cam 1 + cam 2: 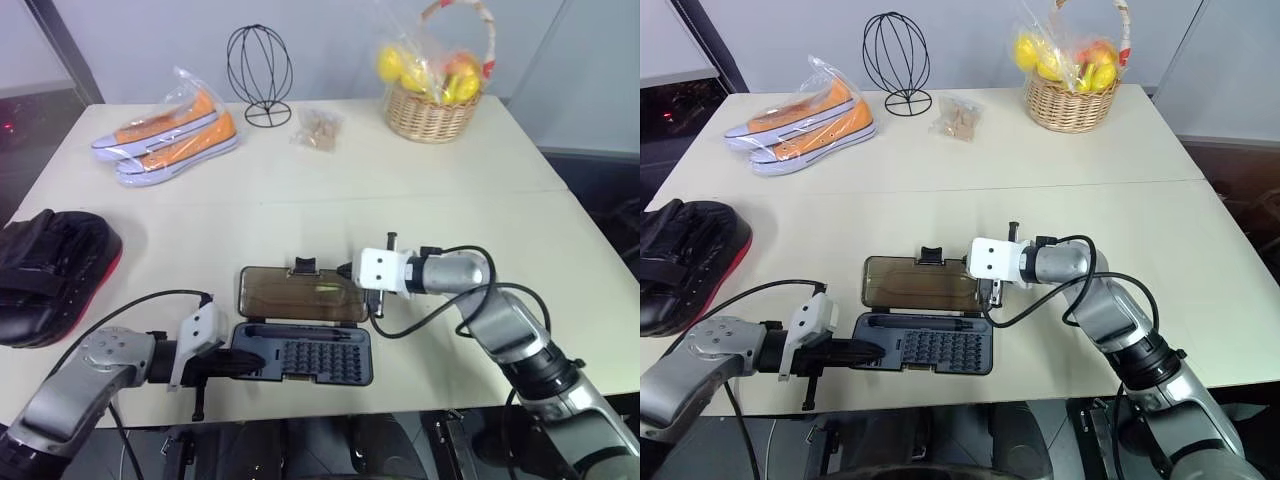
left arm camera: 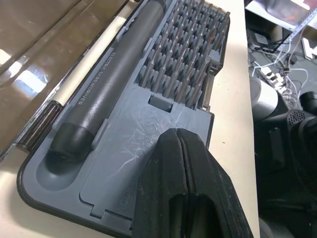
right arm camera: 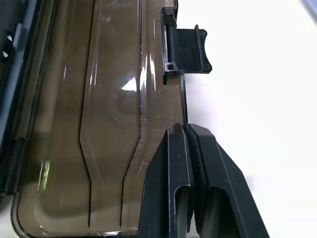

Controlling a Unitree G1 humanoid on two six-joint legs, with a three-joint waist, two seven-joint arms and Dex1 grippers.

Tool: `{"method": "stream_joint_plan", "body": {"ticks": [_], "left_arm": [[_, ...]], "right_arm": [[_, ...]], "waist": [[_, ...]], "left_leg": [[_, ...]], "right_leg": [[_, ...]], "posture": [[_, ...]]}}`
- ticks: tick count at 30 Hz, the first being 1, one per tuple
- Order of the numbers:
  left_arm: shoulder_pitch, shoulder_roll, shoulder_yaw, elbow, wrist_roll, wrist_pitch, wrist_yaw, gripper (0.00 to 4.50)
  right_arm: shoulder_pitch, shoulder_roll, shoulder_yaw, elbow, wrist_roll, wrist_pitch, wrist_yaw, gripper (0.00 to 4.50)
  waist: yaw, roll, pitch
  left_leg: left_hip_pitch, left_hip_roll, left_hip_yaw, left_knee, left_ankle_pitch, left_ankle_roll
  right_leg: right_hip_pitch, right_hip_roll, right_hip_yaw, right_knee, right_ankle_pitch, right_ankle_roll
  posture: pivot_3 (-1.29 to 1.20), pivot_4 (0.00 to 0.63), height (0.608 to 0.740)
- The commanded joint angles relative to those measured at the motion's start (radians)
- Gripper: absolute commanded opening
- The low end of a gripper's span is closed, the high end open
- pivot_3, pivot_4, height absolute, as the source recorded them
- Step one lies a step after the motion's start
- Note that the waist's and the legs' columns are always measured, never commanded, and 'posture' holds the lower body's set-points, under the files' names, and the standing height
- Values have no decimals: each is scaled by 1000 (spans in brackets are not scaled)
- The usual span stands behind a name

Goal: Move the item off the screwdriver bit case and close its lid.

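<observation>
Case [image 1: 305, 352] of dark grey plastic lies open at the counter's [image 1: 420, 190] near edge, bits in rows, smoky-brown lid [image 1: 300, 293] flat behind. Black red-rimmed mitt [image 1: 50, 272] sits far left. Both tools, left [image 1: 252, 362] and right [image 3: 188, 130], are pressed together, empty.

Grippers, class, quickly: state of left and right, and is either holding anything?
Left gripper: shut, holding nothing, resting over the screwdriver bit case.
Right gripper: shut, holding nothing, at the edge of the open lid.

Lid [image 1: 303, 293] lies open flat; bare table [image 1: 300, 215] beyond; mitt [image 1: 50, 272] far left.
</observation>
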Motion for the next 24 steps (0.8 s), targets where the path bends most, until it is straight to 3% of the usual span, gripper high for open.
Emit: {"method": "stream_joint_plan", "body": {"ticks": [1, 10, 15, 18, 20, 22, 24], "left_arm": [[26, 0, -8, 8, 11, 13, 7, 0], [26, 35, 77, -104, -126, 117, -7, 0], [-33, 123, 253, -218, -441, 302, -50, 0], [-192, 157, 356, -138, -722, 432, 5, 0], [-317, 140, 378, -51, -822, 477, 79, 0], [-397, 114, 371, 22, -813, 492, 144, 0], [-480, 86, 341, 137, -711, 462, 203, 0]], "right_arm": [[22, -6, -60, -93, -18, 9, -58, 42], [48, -20, -60, -82, -32, -26, -73, 42], [52, -35, -57, -71, -32, -58, -73, 42], [55, -42, -46, -69, -41, -94, -77, 42], [59, -44, -43, -69, -46, -109, -79, 42], [62, -46, -42, -69, -47, -122, -79, 42], [59, -48, -42, -70, -55, -142, -82, 42]], "waist": [[0, 0, 0], [-1, -2, 1], [2, -4, 3], [4, -4, 4], [4, -4, 5], [2, -4, 5], [-4, -4, 5]], "left_leg": [[0, 0, 0, 0, 0, 0], [-1, 0, 0, 0, 0, 0], [-2, 0, 0, 0, 0, 0], [-2, 0, 0, 0, 0, 0], [-2, 0, -1, 1, 0, 0], [-2, -1, -1, 1, 0, 0], [-2, -2, -1, 1, 0, 0]], "right_leg": [[0, 0, 0, 0, 0, 0], [-1, 0, 0, 0, 0, 0], [-3, 0, 0, 0, 0, 0], [-2, 0, 0, 0, 0, 0], [-2, 1, -1, 1, 0, 0], [-2, 1, -1, 1, 1, 2], [-2, 1, 0, 1, 1, 3]], "posture": [[0, 150, 740], [0, 150, 740], [0, 150, 740], [0, 150, 740], [0, 150, 740], [0, 150, 740], [0, 150, 740]]}}
